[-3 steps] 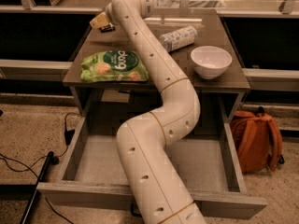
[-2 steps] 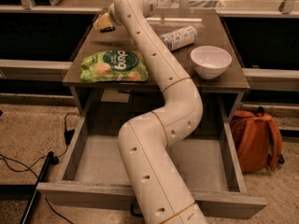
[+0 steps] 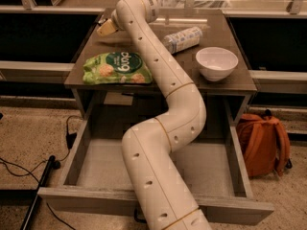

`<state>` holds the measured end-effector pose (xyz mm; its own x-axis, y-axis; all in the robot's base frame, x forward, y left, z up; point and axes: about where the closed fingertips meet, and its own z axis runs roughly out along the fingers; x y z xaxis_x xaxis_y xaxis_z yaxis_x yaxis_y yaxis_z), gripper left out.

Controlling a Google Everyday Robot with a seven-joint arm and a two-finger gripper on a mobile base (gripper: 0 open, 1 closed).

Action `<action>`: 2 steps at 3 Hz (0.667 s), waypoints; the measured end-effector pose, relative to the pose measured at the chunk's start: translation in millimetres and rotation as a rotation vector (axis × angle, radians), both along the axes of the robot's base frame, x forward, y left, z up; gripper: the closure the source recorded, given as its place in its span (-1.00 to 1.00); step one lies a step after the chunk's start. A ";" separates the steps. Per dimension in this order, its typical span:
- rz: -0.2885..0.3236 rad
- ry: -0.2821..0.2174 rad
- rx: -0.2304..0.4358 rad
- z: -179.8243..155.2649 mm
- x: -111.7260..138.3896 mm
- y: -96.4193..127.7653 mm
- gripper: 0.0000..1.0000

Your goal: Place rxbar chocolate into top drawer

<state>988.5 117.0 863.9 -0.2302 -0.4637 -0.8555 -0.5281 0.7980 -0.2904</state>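
At the far left corner of the tabletop point(image 3: 216, 30) sits the gripper point(image 3: 106, 27). Whether it is wide, narrow or holding something cannot be told, and the rxbar chocolate cannot be made out. A green snack bag point(image 3: 117, 68) lies just nearer. Below, the top drawer point(image 3: 81, 195) stands pulled open.

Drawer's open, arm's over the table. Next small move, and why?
Probably lower the gripper a little at the back left corner of the table, beyond the green bag, to get at the bar. The top drawer stands open with no bar showing in it; the bar itself I cannot make out.
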 end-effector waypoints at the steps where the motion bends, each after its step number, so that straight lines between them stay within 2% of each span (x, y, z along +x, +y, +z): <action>1: 0.000 0.000 0.000 -0.3 0.1 0.2 -1.00; 2: 0.003 -0.006 0.002 2.9 -0.2 0.6 -1.00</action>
